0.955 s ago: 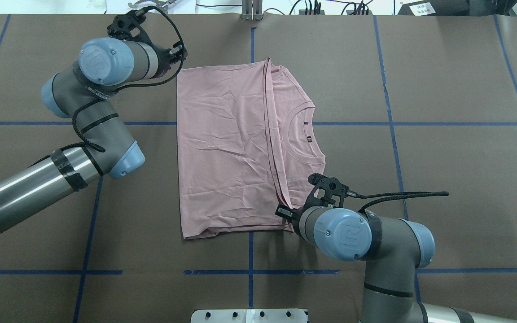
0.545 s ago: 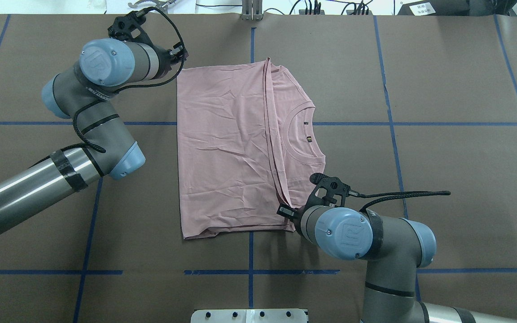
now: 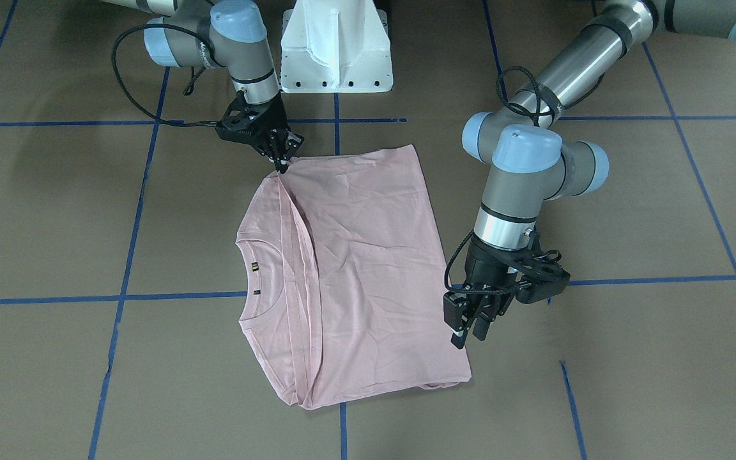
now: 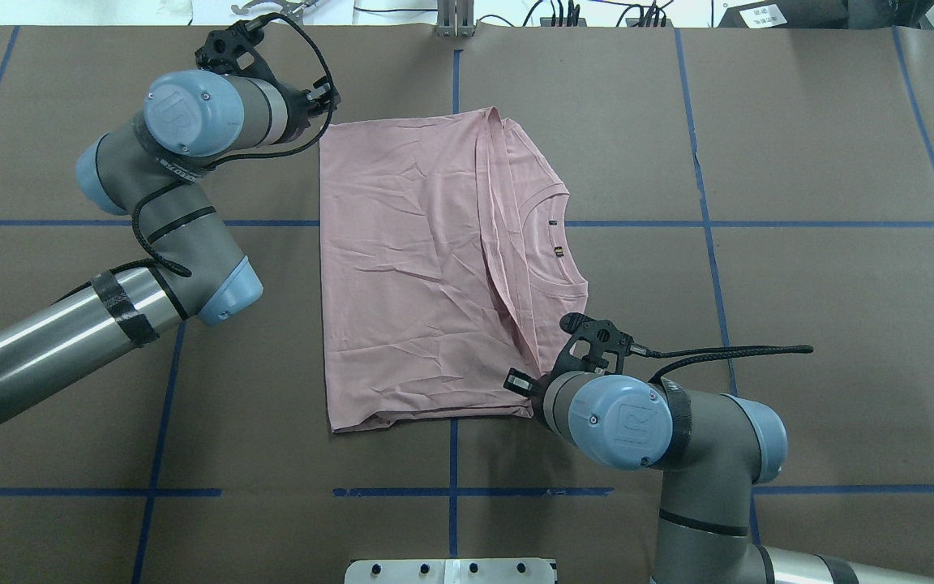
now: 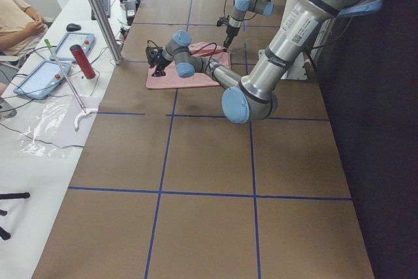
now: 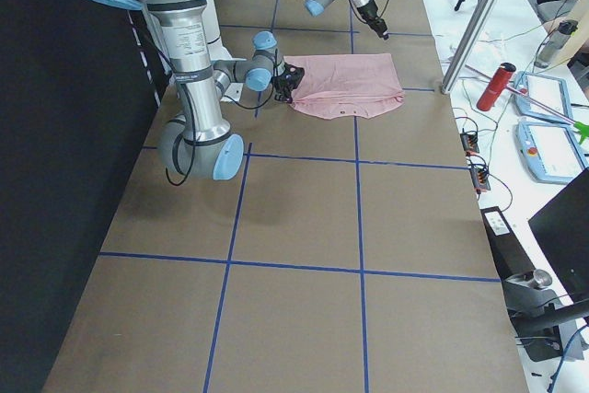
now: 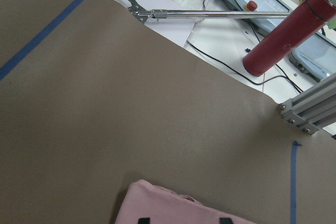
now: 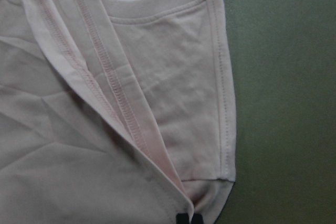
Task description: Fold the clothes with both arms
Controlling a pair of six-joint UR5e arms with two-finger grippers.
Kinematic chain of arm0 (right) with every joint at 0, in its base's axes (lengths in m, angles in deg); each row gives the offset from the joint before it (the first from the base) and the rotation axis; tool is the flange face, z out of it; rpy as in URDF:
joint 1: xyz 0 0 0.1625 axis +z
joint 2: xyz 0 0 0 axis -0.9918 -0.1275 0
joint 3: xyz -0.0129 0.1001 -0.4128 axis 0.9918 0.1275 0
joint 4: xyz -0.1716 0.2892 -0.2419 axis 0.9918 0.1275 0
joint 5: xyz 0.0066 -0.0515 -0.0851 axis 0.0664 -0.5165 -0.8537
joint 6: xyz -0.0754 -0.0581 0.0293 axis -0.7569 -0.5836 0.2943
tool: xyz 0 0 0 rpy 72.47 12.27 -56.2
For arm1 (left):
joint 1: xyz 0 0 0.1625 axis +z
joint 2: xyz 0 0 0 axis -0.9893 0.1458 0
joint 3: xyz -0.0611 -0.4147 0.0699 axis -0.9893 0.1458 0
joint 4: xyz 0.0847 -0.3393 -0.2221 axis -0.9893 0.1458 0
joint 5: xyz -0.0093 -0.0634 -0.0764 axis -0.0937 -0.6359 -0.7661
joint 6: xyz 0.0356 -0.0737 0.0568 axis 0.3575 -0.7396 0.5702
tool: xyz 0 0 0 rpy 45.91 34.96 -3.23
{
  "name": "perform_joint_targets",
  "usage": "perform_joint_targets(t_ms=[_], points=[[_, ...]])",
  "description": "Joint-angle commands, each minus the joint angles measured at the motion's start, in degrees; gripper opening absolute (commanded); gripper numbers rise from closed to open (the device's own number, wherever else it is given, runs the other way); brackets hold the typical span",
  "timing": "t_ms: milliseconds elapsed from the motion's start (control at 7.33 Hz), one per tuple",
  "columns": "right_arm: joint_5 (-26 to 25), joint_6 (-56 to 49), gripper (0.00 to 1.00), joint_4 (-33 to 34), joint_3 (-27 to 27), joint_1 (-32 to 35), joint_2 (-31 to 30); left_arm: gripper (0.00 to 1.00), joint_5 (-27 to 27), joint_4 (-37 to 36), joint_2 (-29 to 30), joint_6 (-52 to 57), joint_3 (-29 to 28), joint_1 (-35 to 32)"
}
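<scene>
The light pink T-shirt (image 4: 410,268) lies folded on the brown table, collar (image 4: 548,243) toward the right, print hidden. My right gripper (image 4: 525,381) is at the shirt's near right corner. In the front view it (image 3: 278,165) pinches that corner, and the right wrist view shows its tips shut on the hemmed fabric (image 8: 157,77). My left gripper (image 3: 467,335) hangs at the shirt's far left edge with its fingers apart and nothing held. In the left wrist view the shirt's corner (image 7: 173,208) lies ahead of its left fingertip.
A white pedestal (image 3: 336,45) stands at the robot's edge. Beyond the far edge lie a red cylinder (image 7: 286,35), a metal grabber tool (image 7: 210,14) and an aluminium post (image 7: 310,108). Blue tape lines (image 4: 455,462) cross the table.
The near end of the shirt's upper folded edge has shifted right, toward the right gripper. Both arms have barely moved.
</scene>
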Motion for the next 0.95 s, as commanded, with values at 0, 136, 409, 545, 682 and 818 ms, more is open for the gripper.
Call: perform_joint_targets(t_ms=[0,136,409,545,682,818], points=[[0.0,-0.1,0.00,0.0,-0.3,0.3,0.2,0.53,0.0,0.0,0.0,0.0,0.0,0.0],[0.0,-0.1,0.00,0.0,-0.5,0.6,0.2,0.53,0.0,0.0,0.0,0.0,0.0,0.0],[0.3,-0.1,0.00,0.4,-2.1,1.0,0.1,0.54,0.0,-0.1,-0.1,-0.8,1.0,0.2],[0.4,-0.1,0.00,2.4,-3.3,1.0,0.2,0.54,-1.2,-0.3,-2.0,-3.0,4.6,1.5],[0.5,-0.1,0.00,3.8,-5.4,1.0,-0.4,0.54,-3.2,-0.9,-6.0,-6.8,10.4,3.0],[0.6,-0.1,0.00,4.2,-6.8,1.0,-0.6,0.54,-5.5,-4.6,-10.4,-11.0,18.8,4.3]])
